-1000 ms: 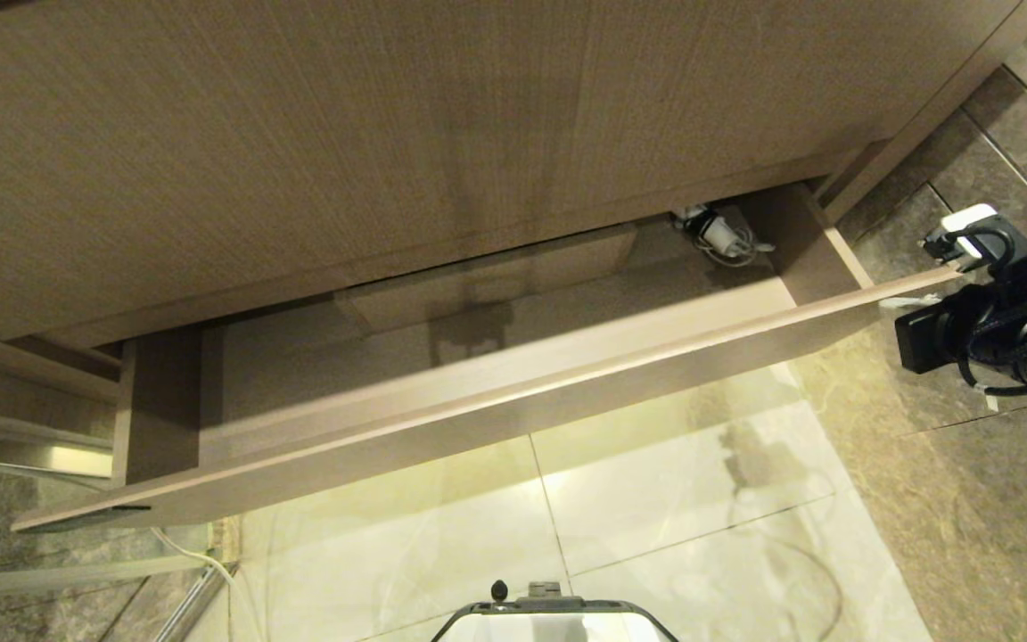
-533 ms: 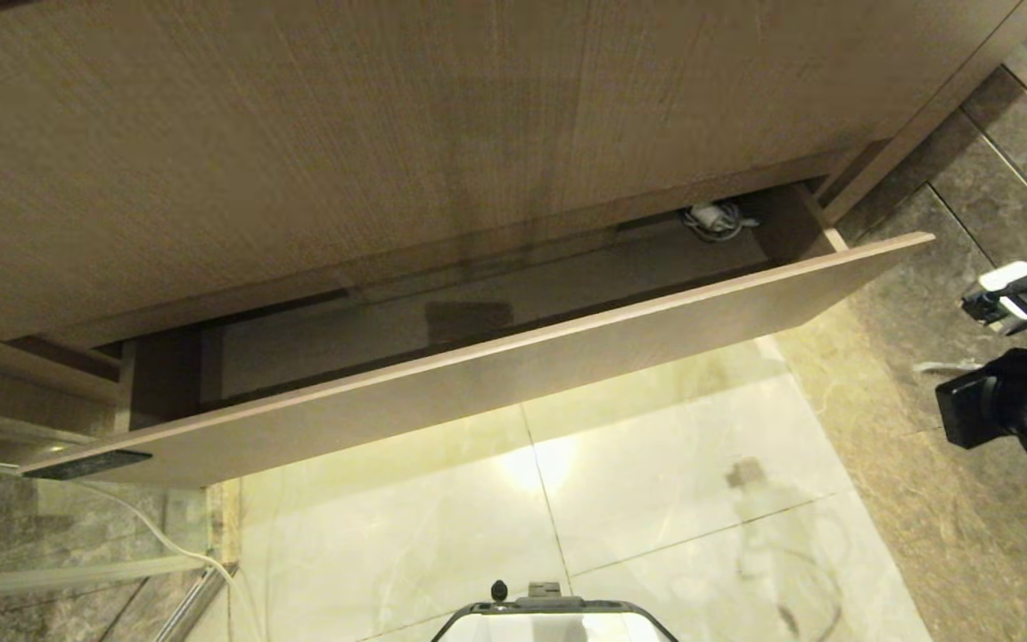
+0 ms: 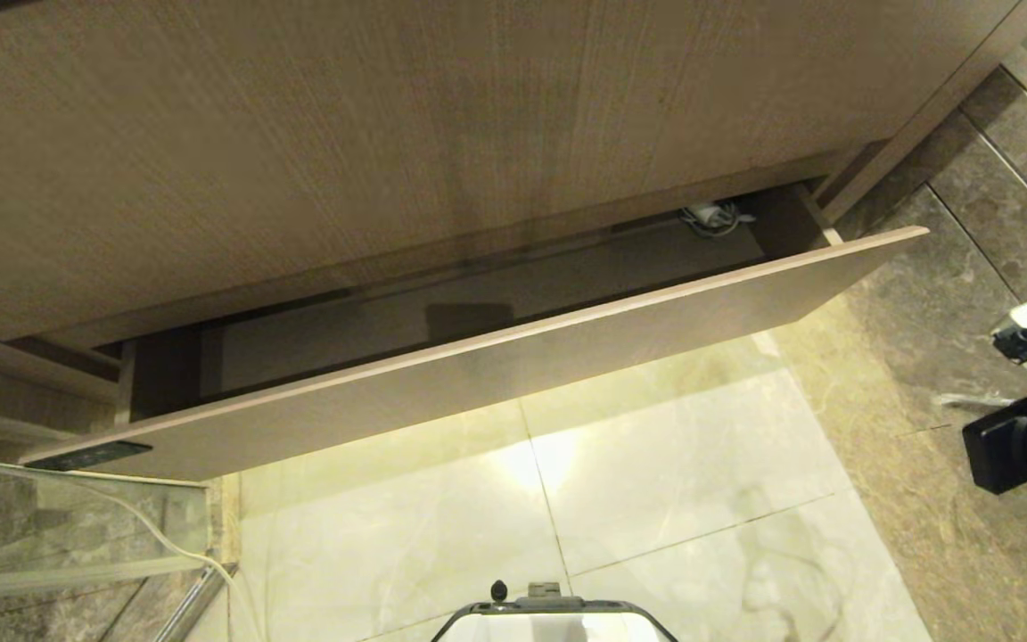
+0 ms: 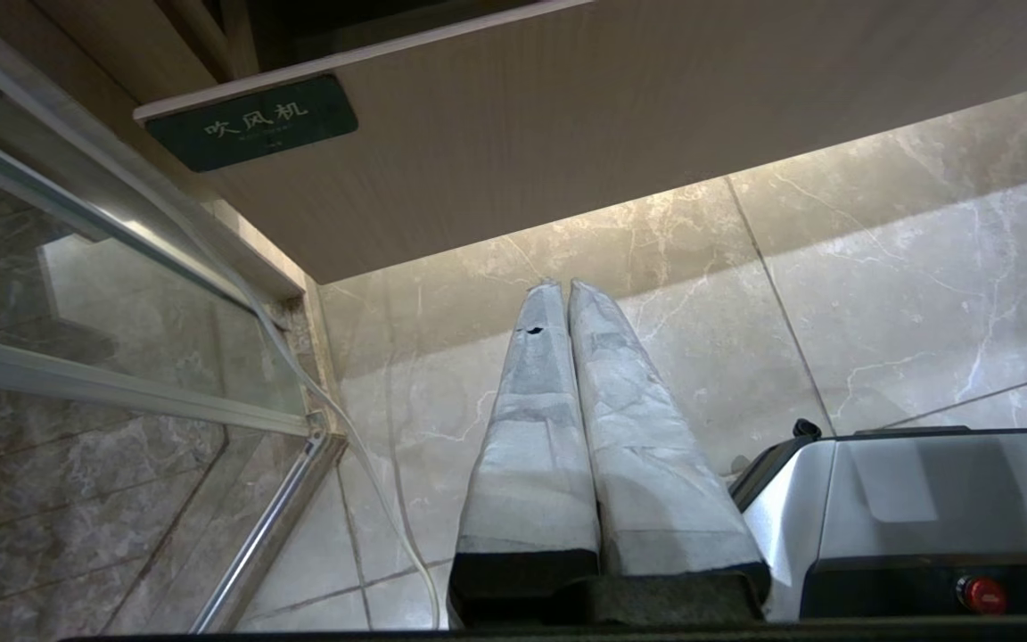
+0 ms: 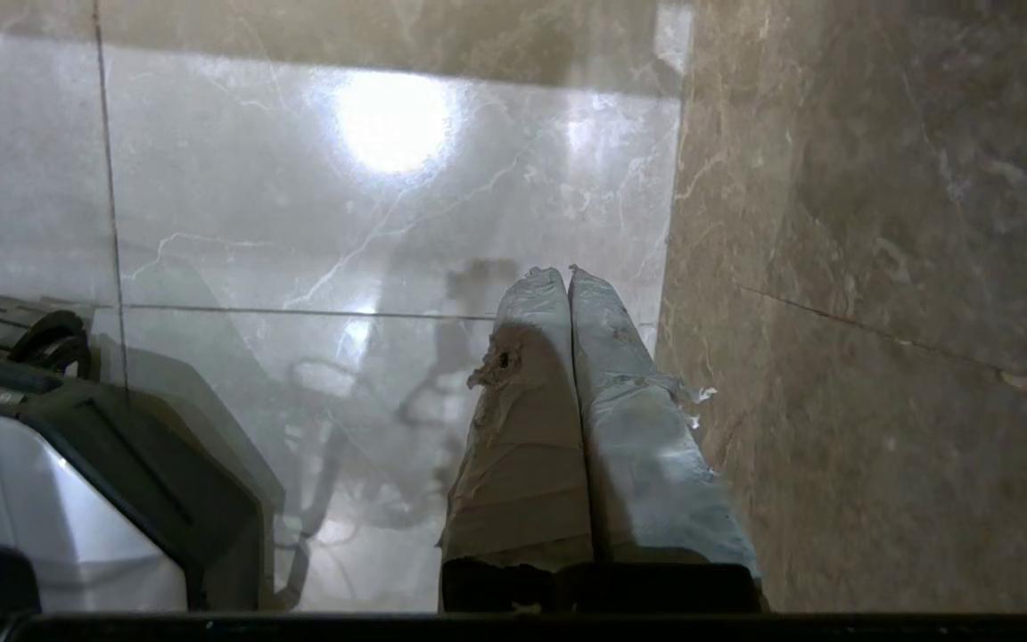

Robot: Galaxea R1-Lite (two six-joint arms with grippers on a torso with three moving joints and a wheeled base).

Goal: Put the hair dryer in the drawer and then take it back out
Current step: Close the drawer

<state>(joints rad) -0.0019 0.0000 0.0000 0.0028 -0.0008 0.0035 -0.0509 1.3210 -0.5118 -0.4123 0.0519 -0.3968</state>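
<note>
The drawer (image 3: 513, 374) stands a little way out from the cabinet, its long flat front running from about 8 o'clock up toward 2 o'clock in the head view, with the small dark label (image 3: 90, 455) at its 8 o'clock corner. The taller wood-grain panel (image 3: 442, 134) above overhangs most of the opening, so only a narrow, dark strip of the inside shows.

The hair dryer (image 3: 711, 217) lies in the far corner of that strip, toward 1 o'clock. Only a pale bit and some looped cord are visible; which way its barrel points I cannot tell, since the panel edge cuts it off and the shadow swallows the rest.

The right gripper (image 5: 567, 276) hangs over the floor (image 3: 674, 481), well clear of the drawer's 2 o'clock end, its arm at the 3 o'clock edge of the head view, jaws pressed together and holding nothing. The left gripper (image 4: 562, 287) sits low beside the robot's base (image 4: 915, 517), jaws together and empty, pointing at the floor just below the labelled corner. A glass partition (image 3: 77, 526) stands close by that corner; tiled floor lies open in front of the drawer.
</note>
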